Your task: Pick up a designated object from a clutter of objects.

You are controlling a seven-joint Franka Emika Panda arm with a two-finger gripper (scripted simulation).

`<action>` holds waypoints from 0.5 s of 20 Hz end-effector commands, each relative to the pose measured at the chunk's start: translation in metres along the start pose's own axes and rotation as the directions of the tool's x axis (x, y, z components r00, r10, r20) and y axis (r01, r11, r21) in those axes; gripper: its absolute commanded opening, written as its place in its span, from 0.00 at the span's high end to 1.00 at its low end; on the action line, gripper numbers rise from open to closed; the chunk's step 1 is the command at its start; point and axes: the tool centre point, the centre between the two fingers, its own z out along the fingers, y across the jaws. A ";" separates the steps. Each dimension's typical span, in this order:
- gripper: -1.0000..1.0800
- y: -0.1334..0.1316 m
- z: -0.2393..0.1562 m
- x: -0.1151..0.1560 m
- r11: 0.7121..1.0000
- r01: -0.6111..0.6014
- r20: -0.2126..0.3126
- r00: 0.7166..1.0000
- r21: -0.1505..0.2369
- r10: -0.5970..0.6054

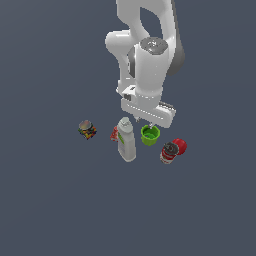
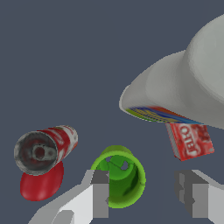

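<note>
Dark grey floor carries the clutter; the green cup (image 2: 119,181) stands upright just beside the white bottle (image 1: 126,139), gripper (image 2: 142,192) spread above its rim, nothing grasped, so closing and lifting remain.

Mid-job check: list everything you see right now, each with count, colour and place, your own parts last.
green cup: 1, bright green, upright, directly under the hand, between the white bottle and the red-labelled can.
white bottle: 1, white with a colourful label, just to the exterior view's left of the cup.
small red box: 1, red, tucked against the bottle's far side from the cup.
red-labelled can: 1, red and white with a dark top, to the exterior view's right of the cup.
red ball: 1, red, touching the can.
multicoloured small can: 1, mixed colours, alone at the exterior view's left.
hand: 1, white and grey, open, one finger above the cup's rim.
</note>
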 end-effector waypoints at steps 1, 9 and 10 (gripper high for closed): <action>0.38 0.001 0.011 -0.009 0.999 -0.054 0.000 0.999 0.000 0.054; 0.38 0.007 0.045 -0.037 0.975 -0.222 0.000 0.975 -0.002 0.222; 0.38 0.007 0.050 -0.041 0.970 -0.242 0.000 0.970 -0.002 0.242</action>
